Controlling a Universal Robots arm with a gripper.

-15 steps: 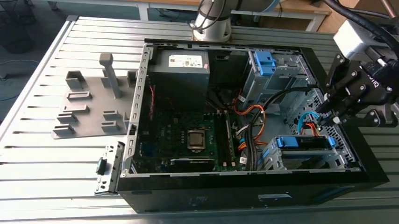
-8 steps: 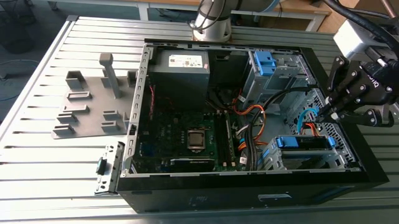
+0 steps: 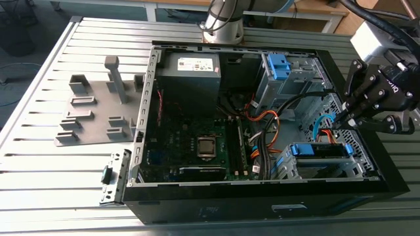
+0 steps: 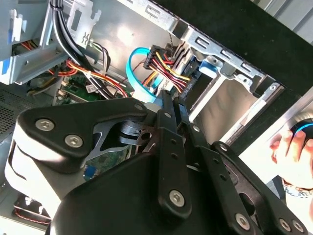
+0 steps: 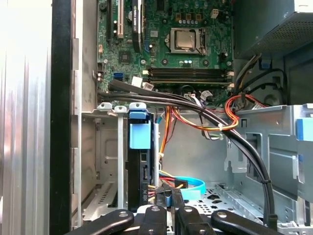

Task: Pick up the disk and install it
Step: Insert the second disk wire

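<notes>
The disk (image 3: 318,150), dark with a blue plastic bracket, sits in the silver drive cage (image 3: 357,169) at the near corner of the open computer case, on the exterior view's right. In the first wrist view the disk (image 5: 142,171) stands edge-on in its slot under the blue bracket tab. My gripper (image 3: 337,127) hangs just above and behind the disk, over the cable plugs. Both wrist views show its fingers (image 4: 167,115) nearly closed, with the gripper (image 5: 170,196) tips next to the blue flat cable (image 5: 190,184) and the plug at the disk's end. Something is most likely held between them.
The case holds a grey power supply (image 3: 190,73), the motherboard (image 3: 205,146), bundled cables (image 3: 266,132) and a second cage with a blue latch (image 3: 279,66). A grey fixture (image 3: 98,108) lies on the slatted table on the exterior view's left. A person's hand (image 4: 291,147) is beside the case.
</notes>
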